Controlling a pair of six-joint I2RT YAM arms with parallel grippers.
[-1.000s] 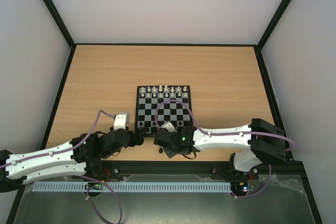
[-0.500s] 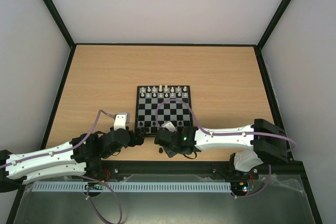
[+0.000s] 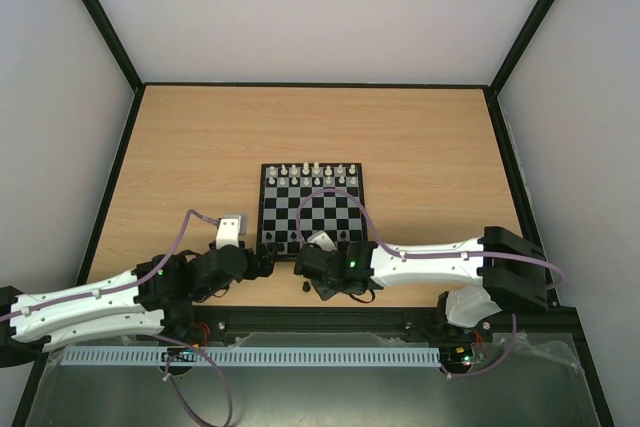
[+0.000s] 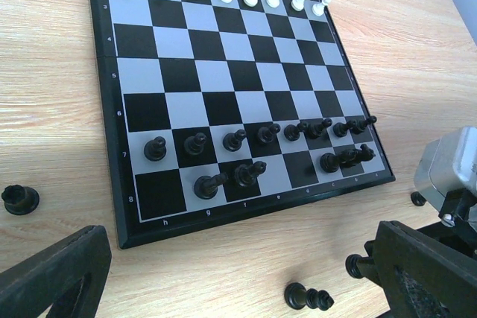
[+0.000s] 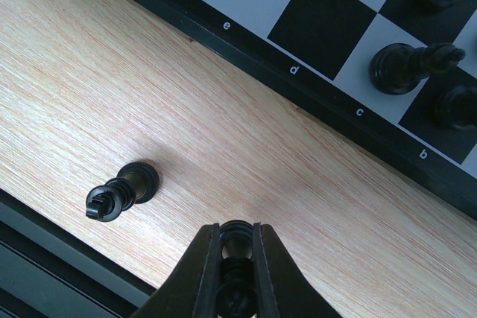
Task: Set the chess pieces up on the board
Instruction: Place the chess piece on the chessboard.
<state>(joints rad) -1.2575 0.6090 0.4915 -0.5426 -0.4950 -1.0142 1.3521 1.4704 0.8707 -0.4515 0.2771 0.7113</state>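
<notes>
**Black chess piece** (image 5: 236, 255): pinched between the closed fingertips of the right gripper (image 5: 237, 230), over bare table (image 5: 313, 206) just off the chessboard's (image 5: 298, 74) near edge, by files c and d. It is seen almost end-on, its long axis running back along the fingers. Which end leads cannot be told.

**Right arm** (image 3: 430, 259): stretched low and leftward along the table's near edge.

**Loose black piece** (image 5: 123, 190): on the table, near the held one.

**Left gripper** (image 4: 238, 258): jaws spread wide, well above the table before the board's near edge.

**Left arm** (image 3: 90, 307): reaching rightward.
</notes>
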